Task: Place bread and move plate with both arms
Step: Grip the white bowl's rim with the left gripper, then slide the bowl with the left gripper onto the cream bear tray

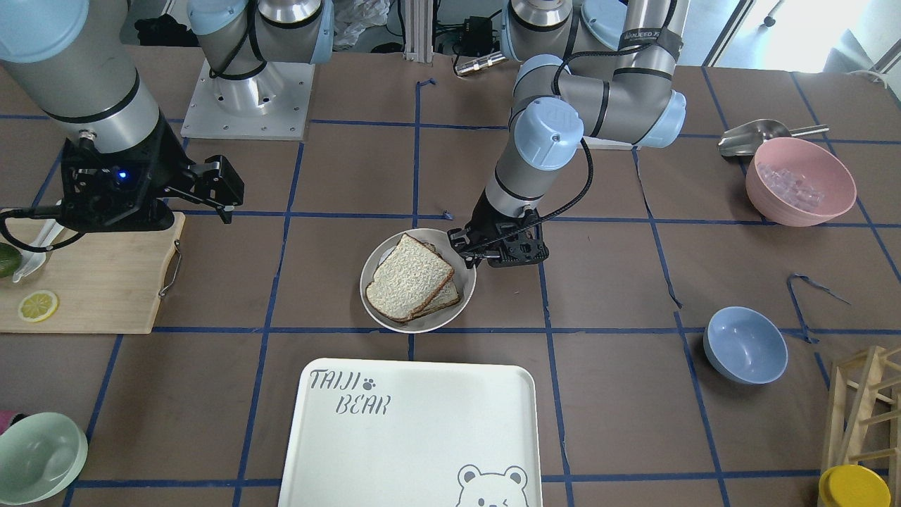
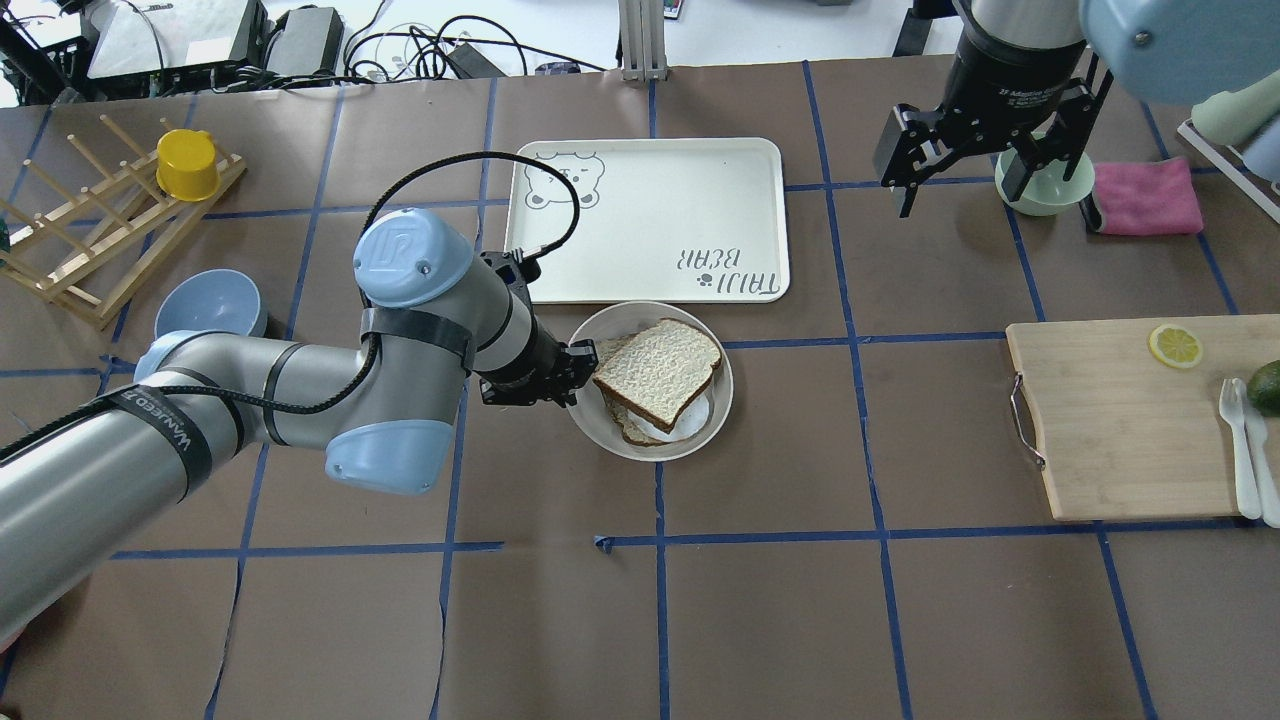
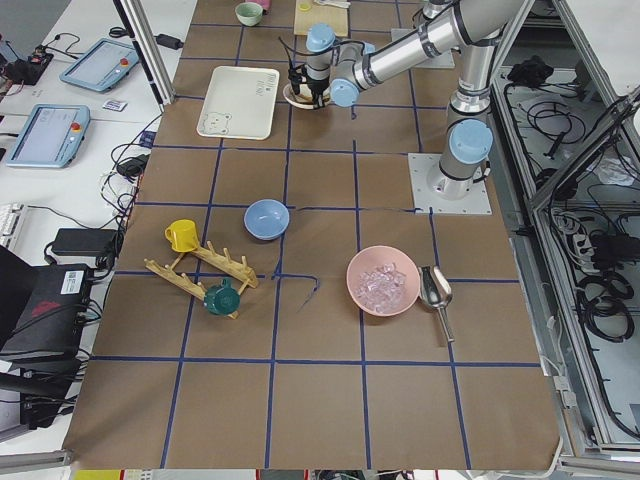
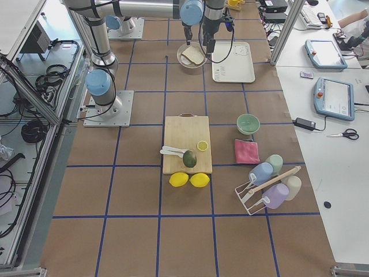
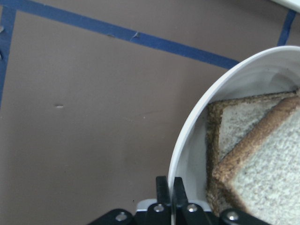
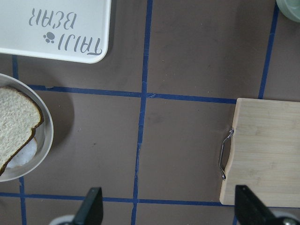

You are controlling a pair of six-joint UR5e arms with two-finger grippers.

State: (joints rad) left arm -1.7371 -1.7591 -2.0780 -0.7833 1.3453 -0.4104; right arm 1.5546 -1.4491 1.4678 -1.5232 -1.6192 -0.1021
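Note:
The round cream-white plate [image 2: 680, 448] sits mid-table, just in front of the bear tray. The plain bread slice [image 2: 660, 367] lies in it, on top of a second slice whose edge and a bit of white show beneath. My left gripper [image 2: 580, 375] is at the plate's left rim. In the left wrist view my left gripper [image 5: 171, 187] has its two fingers closed tight on the plate's rim [image 5: 187, 136]. My right gripper [image 2: 990, 195] hangs open and empty above the table's far right. In its wrist view [image 6: 171, 211] the plate [image 6: 46, 140] is at the left edge.
The white bear tray [image 2: 650, 215] lies beyond the plate. A wooden cutting board [image 2: 1120, 420] with a lemon slice, an avocado and cutlery is at the right. A green bowl [image 2: 1045, 190] and a pink cloth [image 2: 1145, 195] are under the right arm. A blue bowl [image 2: 210, 305] and a wooden rack [image 2: 90, 250] are at the left.

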